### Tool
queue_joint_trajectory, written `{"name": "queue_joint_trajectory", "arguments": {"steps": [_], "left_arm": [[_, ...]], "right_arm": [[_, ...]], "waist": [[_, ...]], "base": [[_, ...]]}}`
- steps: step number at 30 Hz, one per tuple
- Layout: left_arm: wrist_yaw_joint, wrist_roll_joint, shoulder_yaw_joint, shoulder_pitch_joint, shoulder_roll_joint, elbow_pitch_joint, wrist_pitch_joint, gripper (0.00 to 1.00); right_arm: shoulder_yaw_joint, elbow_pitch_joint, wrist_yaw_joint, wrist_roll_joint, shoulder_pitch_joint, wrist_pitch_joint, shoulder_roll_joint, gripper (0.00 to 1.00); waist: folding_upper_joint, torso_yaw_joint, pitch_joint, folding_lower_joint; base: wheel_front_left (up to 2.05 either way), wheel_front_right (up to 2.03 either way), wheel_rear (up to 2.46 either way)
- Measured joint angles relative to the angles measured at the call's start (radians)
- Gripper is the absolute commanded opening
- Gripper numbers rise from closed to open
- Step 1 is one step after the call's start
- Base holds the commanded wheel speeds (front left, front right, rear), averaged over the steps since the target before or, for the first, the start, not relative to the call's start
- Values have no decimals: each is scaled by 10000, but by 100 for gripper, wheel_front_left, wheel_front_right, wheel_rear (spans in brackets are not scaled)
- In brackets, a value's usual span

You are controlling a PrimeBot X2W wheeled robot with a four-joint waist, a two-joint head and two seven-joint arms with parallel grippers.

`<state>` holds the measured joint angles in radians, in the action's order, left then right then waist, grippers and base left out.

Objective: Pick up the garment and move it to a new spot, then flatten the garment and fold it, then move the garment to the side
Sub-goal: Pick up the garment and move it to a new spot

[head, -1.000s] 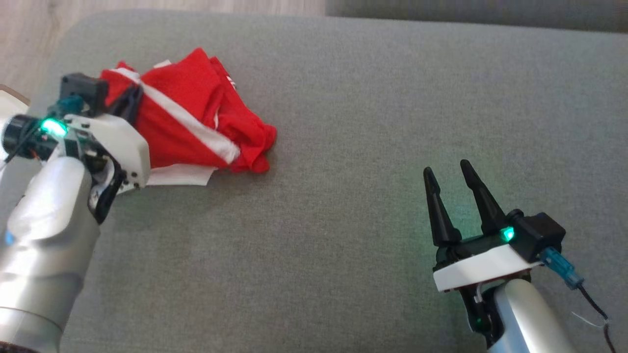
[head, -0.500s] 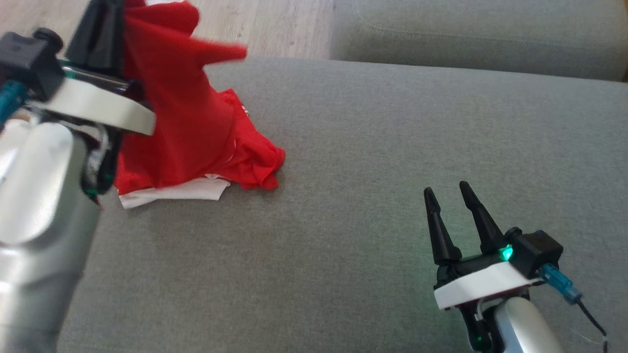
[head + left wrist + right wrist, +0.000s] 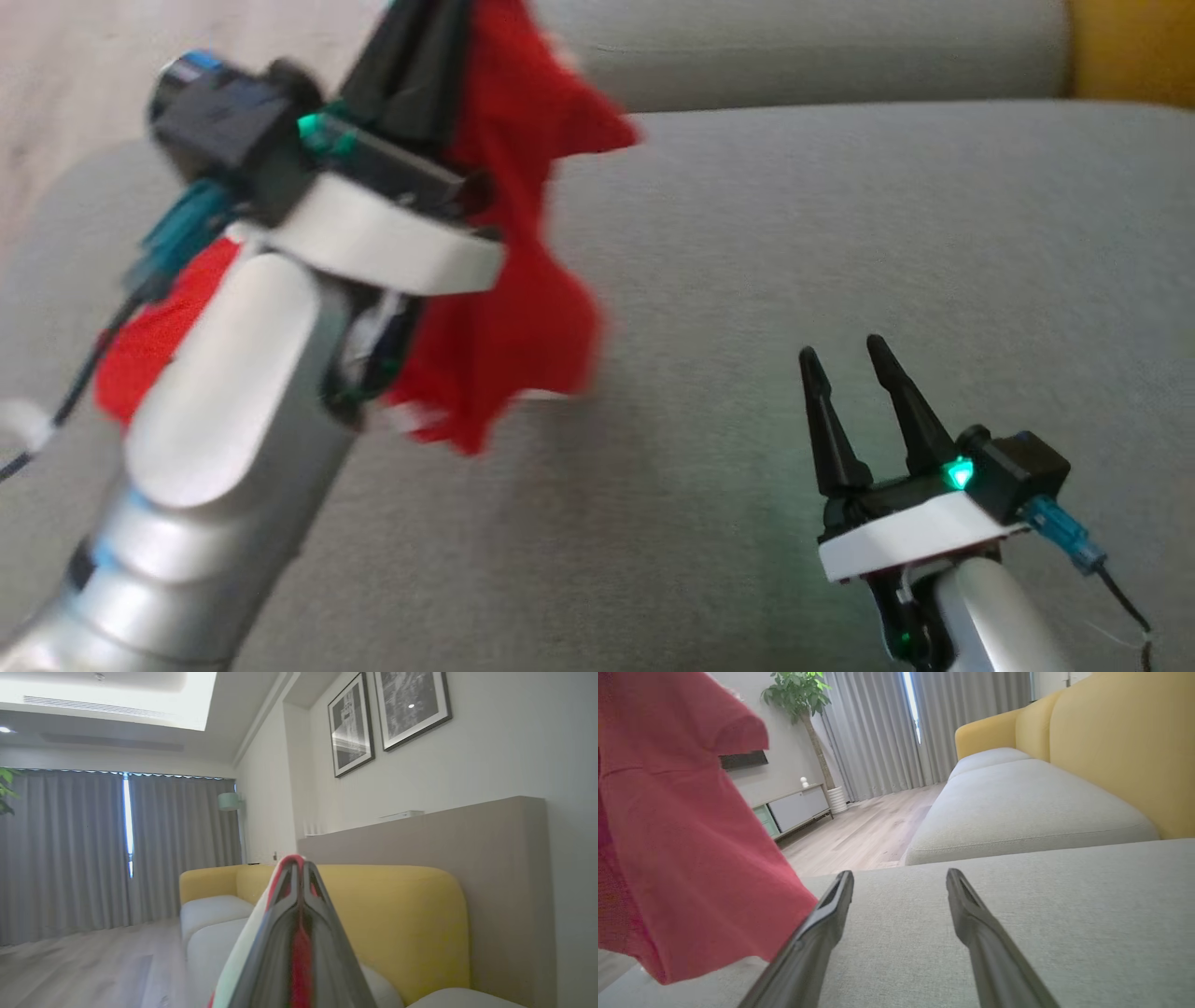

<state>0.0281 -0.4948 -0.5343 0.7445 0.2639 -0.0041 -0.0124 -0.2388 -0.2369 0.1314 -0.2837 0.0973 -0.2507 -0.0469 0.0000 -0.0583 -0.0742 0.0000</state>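
Note:
The red garment (image 3: 523, 280) with white trim hangs in the air above the grey sofa cushion (image 3: 794, 233), held from its top. My left gripper (image 3: 425, 37) is raised at the upper left and shut on the garment, whose red cloth (image 3: 299, 952) shows pinched between the closed fingers in the left wrist view. The cloth's lower edge hangs just above the cushion. My right gripper (image 3: 845, 359) rests low at the lower right, open and empty, fingers apart over the cushion. In the right wrist view the garment (image 3: 677, 849) hangs to the left of its fingers (image 3: 831, 905).
A second grey seat cushion (image 3: 1017, 807) lies beyond this one, backed by a yellow sofa back (image 3: 1120, 742). Wooden floor (image 3: 859, 835), a low cabinet (image 3: 794, 807), a potted plant (image 3: 794, 690) and curtains (image 3: 887, 728) lie past the sofa's end.
My left gripper has lifted the garment off the cushion and carried it rightward. The head camera has shifted too. The right gripper has moved only a little.

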Motion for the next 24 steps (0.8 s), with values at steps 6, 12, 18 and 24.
{"name": "queue_joint_trajectory", "arguments": {"steps": [6,12,18,24], "left_arm": [[71,33,-514,794,-677,161,259,0],[0,33,-644,1539,-1164,1766,242,0],[-284,27,-560,2083,-1319,4134,-428,100],[-495,-115,-153,2095,-1131,5501,-1586,100]], "right_arm": [[-146,445,0,-127,286,0,-2,100],[-174,899,0,-489,603,-2,-4,100],[-136,1080,0,-614,626,-2,-4,100],[253,1101,0,-535,614,-2,-4,100]], "waist": [[0,932,-225,0],[0,2206,-595,1],[0,3069,-1152,2],[0,2803,-1370,2]], "base": [[0,0,0],[0,0,0],[0,0,0],[0,0,0]]}}
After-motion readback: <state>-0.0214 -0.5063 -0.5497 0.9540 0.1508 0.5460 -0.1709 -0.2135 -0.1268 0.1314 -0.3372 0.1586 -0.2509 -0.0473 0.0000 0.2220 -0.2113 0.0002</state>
